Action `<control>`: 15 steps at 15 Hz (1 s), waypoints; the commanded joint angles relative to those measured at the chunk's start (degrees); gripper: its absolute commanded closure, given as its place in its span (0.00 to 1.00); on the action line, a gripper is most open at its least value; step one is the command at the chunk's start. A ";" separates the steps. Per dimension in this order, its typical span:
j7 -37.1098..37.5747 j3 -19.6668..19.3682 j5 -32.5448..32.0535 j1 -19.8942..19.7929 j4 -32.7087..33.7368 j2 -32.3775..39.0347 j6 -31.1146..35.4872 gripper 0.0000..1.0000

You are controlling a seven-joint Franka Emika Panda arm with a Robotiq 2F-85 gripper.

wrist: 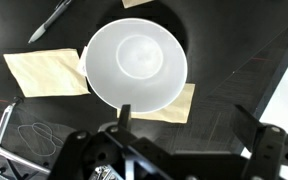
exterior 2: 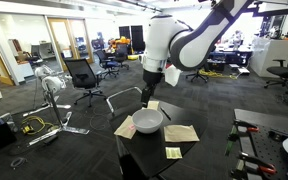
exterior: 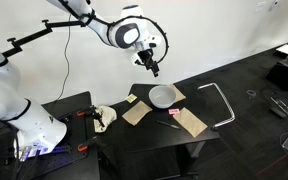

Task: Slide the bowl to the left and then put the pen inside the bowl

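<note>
The white bowl [wrist: 136,65] stands on the black table, partly on tan paper sheets, and shows in both exterior views [exterior: 162,95] [exterior 2: 148,121]. The dark pen [wrist: 52,22] lies on the table past a paper sheet, at the top left of the wrist view. My gripper [wrist: 189,125] hangs above the table, open and empty. One finger tip shows over the bowl's near rim and the other is well off to the side. In the exterior views the gripper [exterior: 152,68] [exterior 2: 148,97] is above the bowl, not touching it.
Tan paper sheets [wrist: 46,72] [wrist: 169,103] lie on either side of the bowl. A small yellow note and a pink one lie on the table [exterior: 164,135]. A metal handle is fixed to the edge of the table. Clamps [exterior: 84,113] sit near the robot base.
</note>
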 commanded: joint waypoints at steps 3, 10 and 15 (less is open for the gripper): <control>4.69 -3.37 -0.72 4.11 2.57 6.35 2.11 0.00; 2.69 -3.99 1.47 5.81 1.92 9.48 3.02 0.00; 2.62 -4.08 1.60 6.03 1.97 10.20 3.09 0.00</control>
